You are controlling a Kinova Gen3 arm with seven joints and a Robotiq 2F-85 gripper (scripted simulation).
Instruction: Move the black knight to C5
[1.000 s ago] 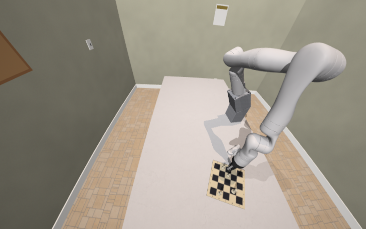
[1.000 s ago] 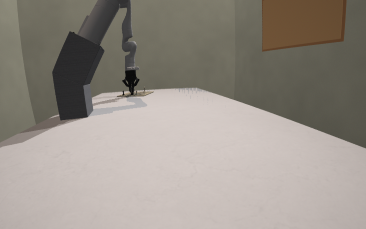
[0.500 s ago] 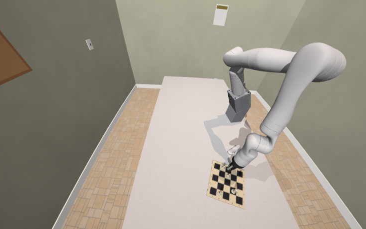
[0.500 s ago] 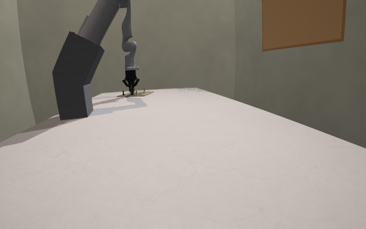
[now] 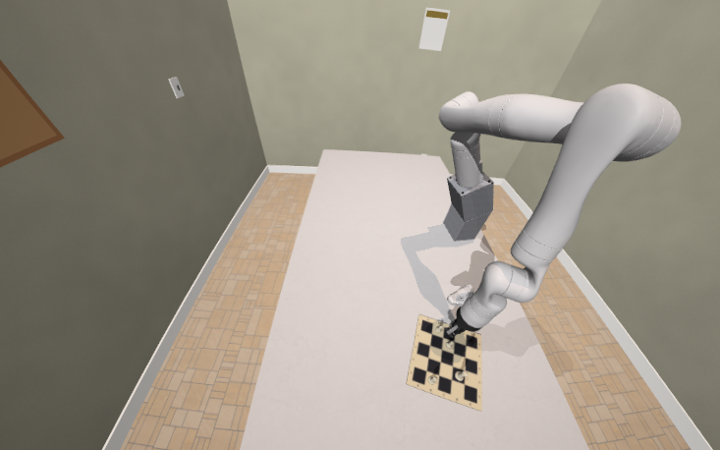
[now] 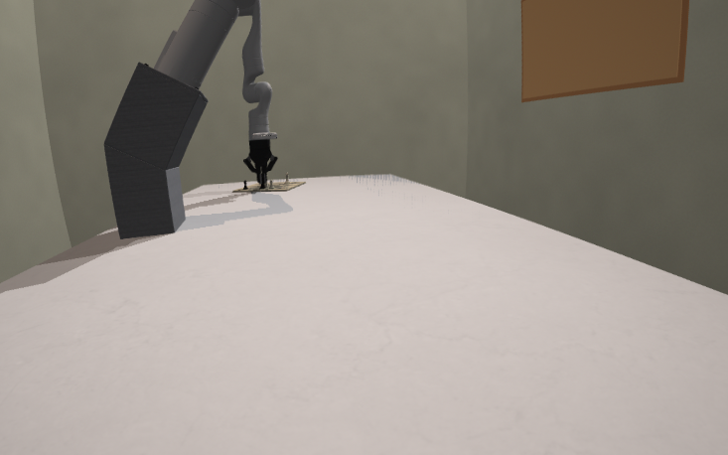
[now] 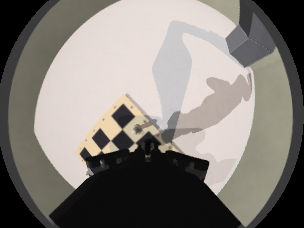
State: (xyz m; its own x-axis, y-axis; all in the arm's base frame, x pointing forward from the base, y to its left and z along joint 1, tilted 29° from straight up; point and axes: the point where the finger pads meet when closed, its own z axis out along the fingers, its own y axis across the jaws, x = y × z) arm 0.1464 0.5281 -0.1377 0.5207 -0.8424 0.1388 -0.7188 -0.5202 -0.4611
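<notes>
My gripper (image 5: 450, 336) (image 6: 263, 180) (image 7: 147, 147) points down low over the board's edge nearest the robot base, with its fingers nearly together. It appears shut on a small dark piece (image 6: 263, 185), seemingly the black knight; its shape is mostly hidden by the fingers. The checkered board (image 5: 412, 366) (image 6: 294, 185) (image 7: 126, 98) lies flat. Another black piece (image 6: 245, 184) stands beside the gripper. I cannot read the square names.
Light pieces stand close to the fingers, one (image 5: 449, 344) in front and one (image 5: 439, 326) to the left. Two more light pieces (image 5: 460, 375) (image 5: 432, 379) stand toward the board's far side from the base. The robot base (image 6: 145, 152) (image 7: 250, 42) is on the table.
</notes>
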